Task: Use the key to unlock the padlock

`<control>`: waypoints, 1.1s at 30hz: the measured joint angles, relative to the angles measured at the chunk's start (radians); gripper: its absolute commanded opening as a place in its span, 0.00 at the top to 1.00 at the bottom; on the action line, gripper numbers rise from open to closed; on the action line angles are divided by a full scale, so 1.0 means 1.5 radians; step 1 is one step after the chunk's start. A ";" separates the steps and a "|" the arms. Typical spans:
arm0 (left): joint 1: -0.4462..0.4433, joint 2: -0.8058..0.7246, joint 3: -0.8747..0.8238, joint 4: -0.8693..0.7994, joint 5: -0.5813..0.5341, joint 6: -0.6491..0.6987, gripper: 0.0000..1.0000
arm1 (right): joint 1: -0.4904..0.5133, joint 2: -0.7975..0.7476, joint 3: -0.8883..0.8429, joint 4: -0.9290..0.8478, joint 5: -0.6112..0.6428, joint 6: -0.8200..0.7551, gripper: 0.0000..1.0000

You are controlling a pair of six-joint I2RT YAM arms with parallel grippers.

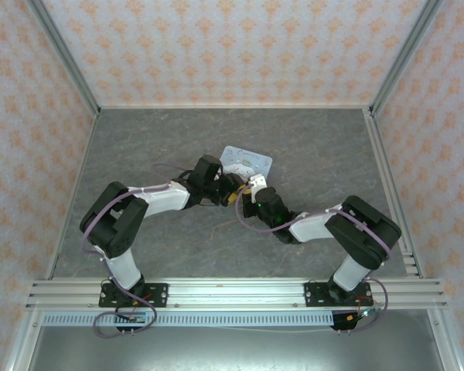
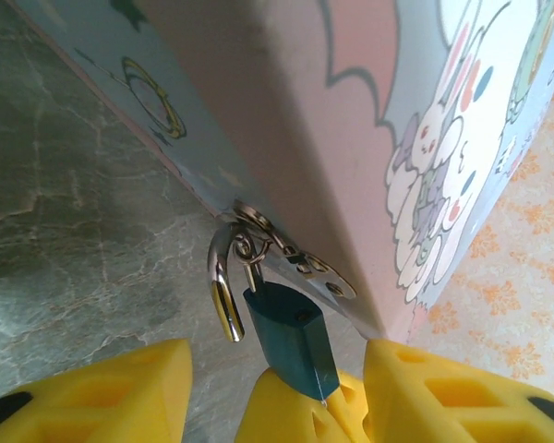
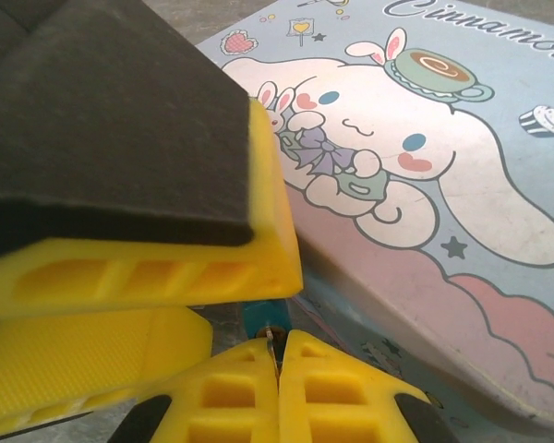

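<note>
The left hand (image 2: 277,360) stands half open, gripping nothing, its yellow fingers (image 2: 102,397) either side of the padlock (image 2: 291,337) (teal, tiny), which hangs by its shackle (image 2: 220,277) from the hasp (image 2: 300,263) of the cartoon tin (image 2: 351,138) above the grey counter (image 2: 65,231). Just right of it, the right hand (image 3: 278,369) is pinched closed on the key (image 3: 276,334) at the padlock's lower end.
</note>
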 measured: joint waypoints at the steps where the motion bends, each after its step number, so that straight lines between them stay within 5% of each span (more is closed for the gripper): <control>1: 0.003 -0.005 -0.001 -0.005 -0.001 0.006 0.43 | -0.001 0.001 -0.001 0.004 -0.005 0.011 1.00; 15: 0.053 -0.169 -0.006 -0.121 -0.095 0.116 0.17 | -0.010 0.001 -0.023 0.038 -0.055 0.190 1.00; 33: 0.061 -0.206 0.015 -0.212 -0.172 0.191 0.14 | -0.058 0.013 -0.052 0.082 -0.171 0.596 1.00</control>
